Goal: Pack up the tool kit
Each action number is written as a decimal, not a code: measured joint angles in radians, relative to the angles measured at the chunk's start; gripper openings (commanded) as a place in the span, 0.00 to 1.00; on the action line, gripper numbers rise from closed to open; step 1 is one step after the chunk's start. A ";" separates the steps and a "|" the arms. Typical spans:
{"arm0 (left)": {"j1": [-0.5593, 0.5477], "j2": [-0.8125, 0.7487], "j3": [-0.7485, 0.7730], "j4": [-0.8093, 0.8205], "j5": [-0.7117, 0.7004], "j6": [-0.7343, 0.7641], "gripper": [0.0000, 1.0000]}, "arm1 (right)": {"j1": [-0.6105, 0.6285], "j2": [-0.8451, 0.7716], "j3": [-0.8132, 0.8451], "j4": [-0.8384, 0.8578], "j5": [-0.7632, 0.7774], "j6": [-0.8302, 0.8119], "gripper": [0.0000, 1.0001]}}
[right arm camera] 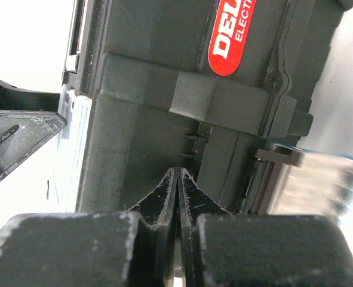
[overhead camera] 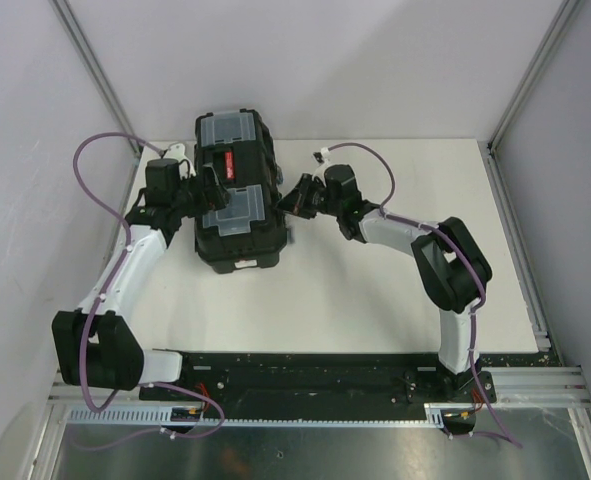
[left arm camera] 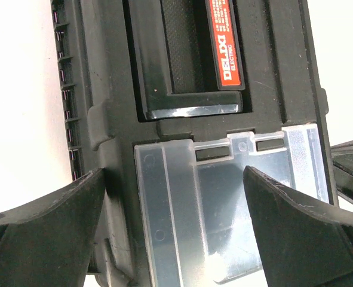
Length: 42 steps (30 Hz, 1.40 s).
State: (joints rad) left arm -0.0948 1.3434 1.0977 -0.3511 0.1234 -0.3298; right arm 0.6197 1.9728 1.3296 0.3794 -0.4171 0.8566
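Observation:
The black toolbox stands closed at the back left of the table, with two clear lid compartments and a red-marked handle. My left gripper is open over the lid's near clear compartment, one finger over the box's left edge, the other over the compartment itself. My right gripper is shut and empty, its tips against the box's right side wall, below the red label. A latch shows blurred to the right of the tips. No screwdrivers are in view.
Grey walls and metal frame rails enclose the white table. The arm bases sit on a black rail at the near edge. Purple cables loop above both arms.

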 measured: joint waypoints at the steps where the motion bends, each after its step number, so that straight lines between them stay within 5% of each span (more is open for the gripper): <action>1: 0.000 0.001 0.002 0.000 -0.001 0.000 0.95 | 0.000 0.000 0.003 -0.009 0.001 0.000 0.05; 11: 0.000 0.005 0.005 0.010 -0.008 0.018 0.95 | 0.008 -0.042 0.001 -0.098 0.062 -0.007 0.28; 25: -0.003 0.004 0.024 0.003 -0.015 0.024 0.95 | -0.033 -0.113 -0.407 0.019 0.132 0.361 0.17; 42: -0.006 0.000 0.023 0.002 -0.023 0.018 0.95 | 0.053 0.126 -0.416 0.402 0.193 0.699 0.40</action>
State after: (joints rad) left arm -0.1009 1.3437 1.1206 -0.3492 0.1001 -0.3122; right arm 0.6724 2.0991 0.9134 0.7815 -0.2241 1.5558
